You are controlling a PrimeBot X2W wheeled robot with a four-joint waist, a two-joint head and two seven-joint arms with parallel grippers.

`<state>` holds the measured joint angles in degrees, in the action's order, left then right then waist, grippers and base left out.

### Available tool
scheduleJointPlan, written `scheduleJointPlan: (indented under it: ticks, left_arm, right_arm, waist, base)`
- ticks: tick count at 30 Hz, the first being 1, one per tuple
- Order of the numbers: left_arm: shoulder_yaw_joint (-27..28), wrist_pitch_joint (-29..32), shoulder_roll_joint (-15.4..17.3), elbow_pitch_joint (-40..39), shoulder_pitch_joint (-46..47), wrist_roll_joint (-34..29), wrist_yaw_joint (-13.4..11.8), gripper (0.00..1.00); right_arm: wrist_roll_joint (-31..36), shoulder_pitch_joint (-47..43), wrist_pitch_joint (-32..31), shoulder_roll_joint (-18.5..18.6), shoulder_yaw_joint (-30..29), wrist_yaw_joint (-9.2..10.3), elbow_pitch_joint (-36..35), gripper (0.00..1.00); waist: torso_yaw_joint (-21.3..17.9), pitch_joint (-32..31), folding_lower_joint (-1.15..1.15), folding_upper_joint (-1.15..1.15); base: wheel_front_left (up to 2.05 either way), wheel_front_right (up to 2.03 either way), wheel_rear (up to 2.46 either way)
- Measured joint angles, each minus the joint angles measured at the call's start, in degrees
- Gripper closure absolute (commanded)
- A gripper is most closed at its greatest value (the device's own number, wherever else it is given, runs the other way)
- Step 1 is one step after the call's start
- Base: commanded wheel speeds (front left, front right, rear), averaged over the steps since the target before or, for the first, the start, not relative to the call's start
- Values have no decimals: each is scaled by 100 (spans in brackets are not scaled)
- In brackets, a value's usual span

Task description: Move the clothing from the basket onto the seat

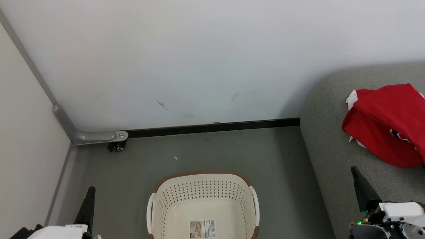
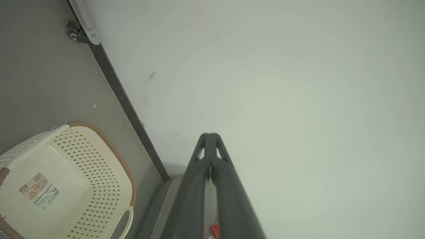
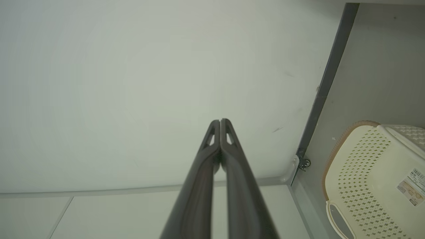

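Red clothing point(image 1: 388, 122) with white trim lies crumpled on the grey seat point(image 1: 328, 132) at the right; a sliver of red cloth point(image 2: 214, 230) peeks behind my left fingers. The cream basket point(image 1: 202, 196) with a brown rim stands on the floor at bottom centre, nothing in it but a paper label point(image 1: 202, 229). It also appears as the basket point(image 2: 83, 172) at lower left in the left wrist view and the basket point(image 3: 372, 172) at right in the right wrist view. My left gripper point(image 1: 90, 191) is shut at lower left, left of the basket, also seen as left gripper point(image 2: 210, 135). My right gripper point(image 1: 354, 170) is shut over the seat's front, below the clothing, also right gripper point(image 3: 219, 121).
A white wall point(image 1: 199, 59) with a black skirting strip point(image 1: 212, 127) runs behind the basket. A pale partition with a grey metal foot point(image 1: 96, 136) and a small caster point(image 1: 118, 146) closes the left side. Grey floor point(image 1: 232, 152) lies between wall, basket and seat.
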<state>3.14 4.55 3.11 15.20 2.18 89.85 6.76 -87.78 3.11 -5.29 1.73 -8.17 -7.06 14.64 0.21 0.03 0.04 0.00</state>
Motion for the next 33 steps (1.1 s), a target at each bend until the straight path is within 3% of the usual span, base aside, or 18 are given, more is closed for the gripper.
scheduleJointPlan:
  ticks: [5,33]
  left_arm:
    - [34,77,-59,40,116,219,2,100]
    - [53,92,-74,64,126,290,3,100]
  right_arm:
    - [-353,15,-86,16,1,0,73,100]
    - [-355,80,-86,19,7,0,79,100]
  waist:
    - [-22,10,0,0]
    - [-21,11,-1,0]
  base:
    - [0,0,0]
    - [0,0,0]
